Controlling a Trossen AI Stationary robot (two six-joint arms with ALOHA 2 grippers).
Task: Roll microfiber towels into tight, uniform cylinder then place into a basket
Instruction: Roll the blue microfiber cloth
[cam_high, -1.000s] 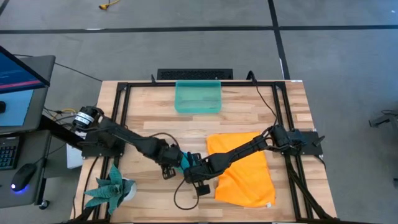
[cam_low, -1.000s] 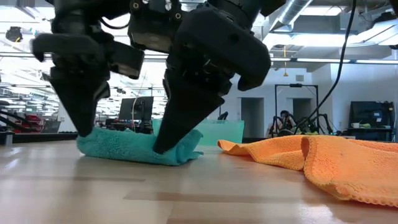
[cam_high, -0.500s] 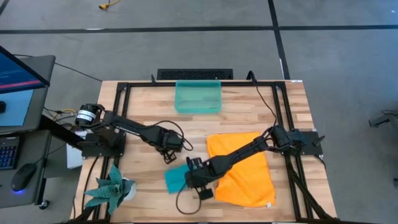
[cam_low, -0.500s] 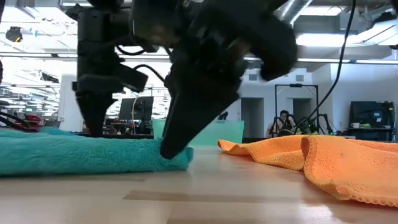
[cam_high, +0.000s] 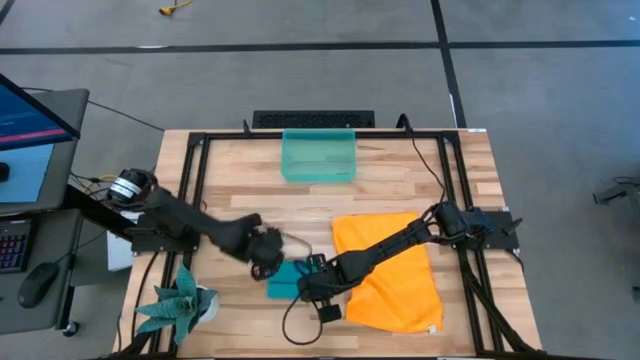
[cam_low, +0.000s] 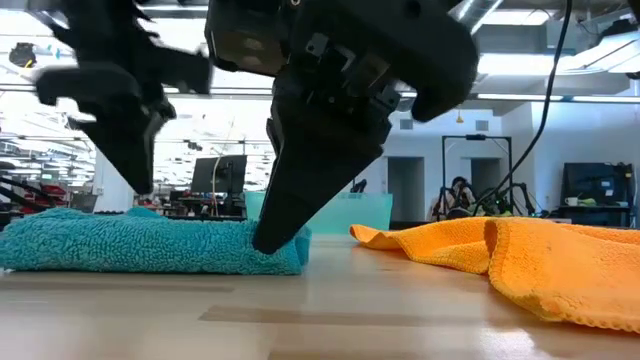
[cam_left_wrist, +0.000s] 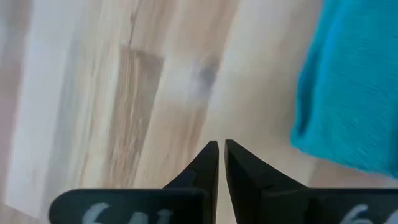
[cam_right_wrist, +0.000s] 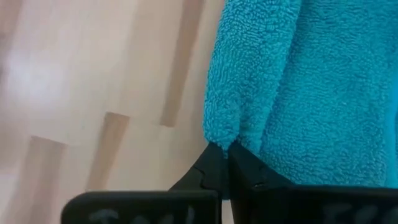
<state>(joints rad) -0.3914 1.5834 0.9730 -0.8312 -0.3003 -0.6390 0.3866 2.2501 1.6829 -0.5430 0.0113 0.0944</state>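
Since half a second ago the left tool (cam_high: 264, 250) has swung back toward the teal-blue microfiber towel (cam_high: 284, 279), its fingers nearly closed on nothing beside the cloth's edge. Right tool (cam_high: 306, 284) is pinched on a towel corner, which hides its fingertips (cam_right_wrist: 219, 163). Flattened cloth lies on the wooden counter (cam_high: 390, 180), partly covered by both arms. Nearby sit the crumpled orange towel (cam_high: 395, 275), green spiky plant (cam_high: 180, 300), and translucent teal-green basket (cam_high: 318, 155), well apart

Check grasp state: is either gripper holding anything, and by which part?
Right gripper pinches the teal towel at its edge fold. Left gripper is shut on nothing, beside the towel.
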